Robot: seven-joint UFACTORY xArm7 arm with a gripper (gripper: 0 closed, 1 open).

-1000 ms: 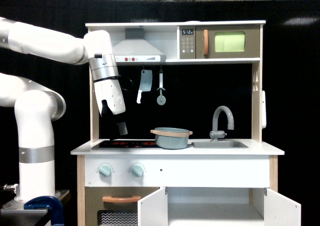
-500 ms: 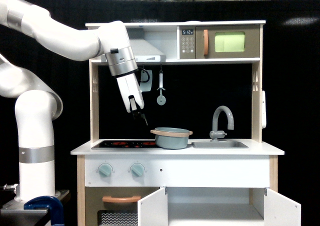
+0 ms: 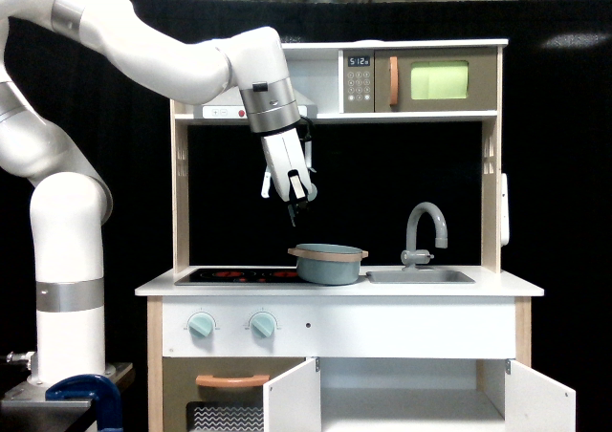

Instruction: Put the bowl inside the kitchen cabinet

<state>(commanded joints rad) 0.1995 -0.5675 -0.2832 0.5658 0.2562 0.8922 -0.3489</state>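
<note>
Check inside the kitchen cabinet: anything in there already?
Both doors of the kitchen cabinet stand open. The visible upper interior is pale and shows nothing in it. Its floor is cut off by the frame, so that part is unknown. The bowl sits on the countertop.

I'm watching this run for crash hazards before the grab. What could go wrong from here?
The gripper hangs above the bowl, near its edge on the exterior view's left; a descent there may strike the rim and tip it rather than grasp it. The faucet stands close beside the bowl, so a sideways lift could knock it. The kitchen cabinet sits below the counter between open doors, which the bowl might clip on the way in.
</note>
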